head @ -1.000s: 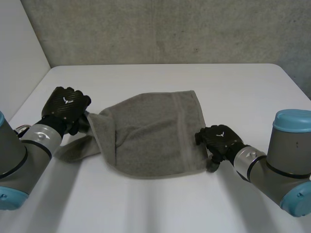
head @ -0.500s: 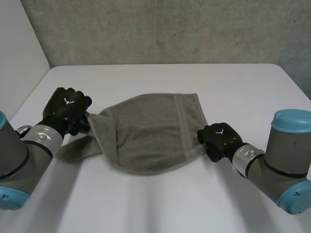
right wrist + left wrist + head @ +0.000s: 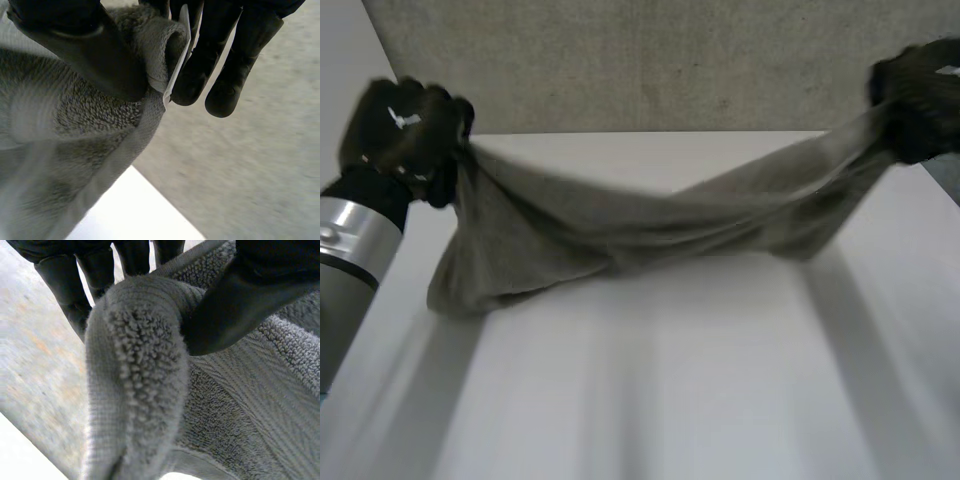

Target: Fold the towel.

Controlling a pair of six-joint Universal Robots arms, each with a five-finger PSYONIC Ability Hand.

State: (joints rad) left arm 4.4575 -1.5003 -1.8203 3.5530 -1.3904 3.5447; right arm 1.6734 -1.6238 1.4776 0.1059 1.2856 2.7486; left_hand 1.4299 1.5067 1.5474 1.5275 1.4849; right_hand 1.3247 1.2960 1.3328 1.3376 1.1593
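A grey towel (image 3: 620,230) hangs stretched in the air between my two hands, sagging in the middle above the white table (image 3: 650,380). My left hand (image 3: 405,130) is raised at the left and is shut on one end of the towel. In the left wrist view its thumb (image 3: 240,305) presses the terry cloth (image 3: 150,390) against its fingers (image 3: 65,285). My right hand (image 3: 918,95) is raised at the far right, shut on the other end. In the right wrist view its thumb (image 3: 95,55) and fingers (image 3: 200,65) pinch a towel corner (image 3: 155,45) with a white label.
A grey concrete wall (image 3: 660,60) rises behind the table's far edge. The towel's lower left part (image 3: 460,290) droops close to the tabletop.
Both hands have risen from the table and moved apart, lifting the towel off the surface and pulling it taut. The right hand closed on the towel's corner.
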